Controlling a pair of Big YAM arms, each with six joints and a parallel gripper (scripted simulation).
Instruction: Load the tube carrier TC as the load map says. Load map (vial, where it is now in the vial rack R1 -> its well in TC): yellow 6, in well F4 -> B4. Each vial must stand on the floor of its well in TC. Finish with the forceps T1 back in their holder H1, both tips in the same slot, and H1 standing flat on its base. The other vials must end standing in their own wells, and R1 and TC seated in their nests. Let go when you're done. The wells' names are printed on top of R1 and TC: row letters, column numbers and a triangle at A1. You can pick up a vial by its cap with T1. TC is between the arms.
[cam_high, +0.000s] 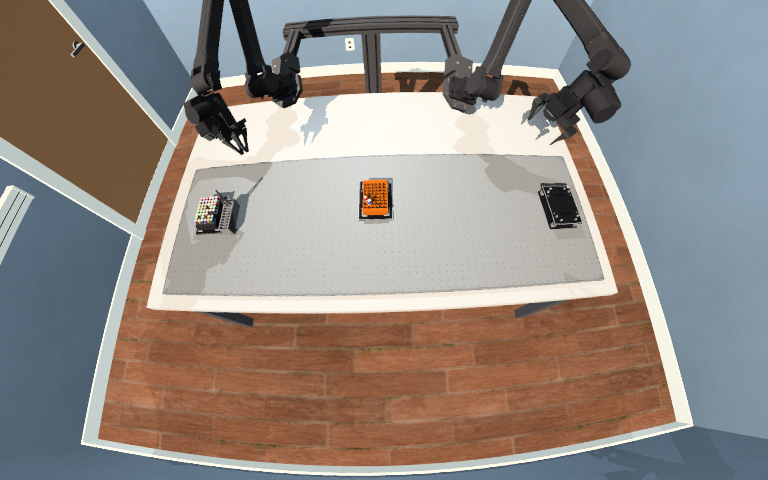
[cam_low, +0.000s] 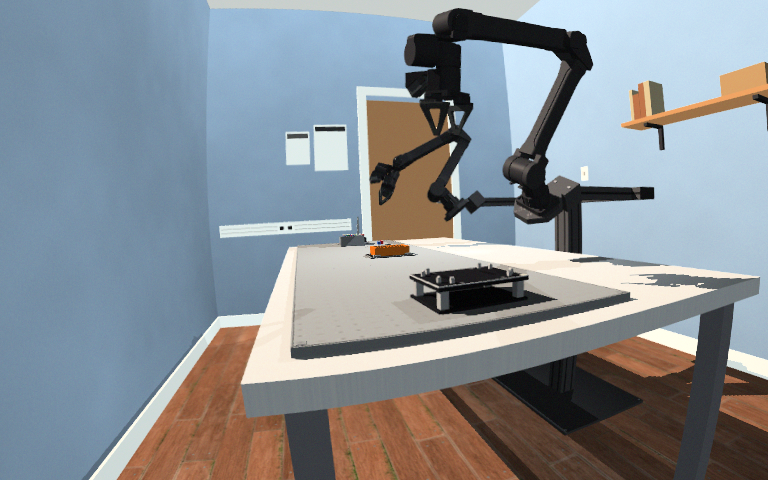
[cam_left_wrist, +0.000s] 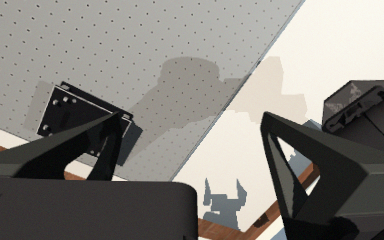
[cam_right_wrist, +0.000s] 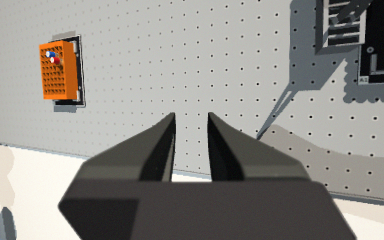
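Note:
The vial rack R1, full of many-coloured caps, stands at the left of the top view. Beside it is the grey slotted holder H1, with the dark forceps T1 standing up from it. Yellow 6 cannot be told apart. The orange carrier TC sits mid-board with a blue-capped vial and a red-capped vial. My right gripper is partly open and empty, high behind H1. My left gripper is wide open and empty, high up.
A black platform on short legs stands at the board's far end, on the left arm's side. The perforated board lies on the white table. The arms are far apart, behind the board.

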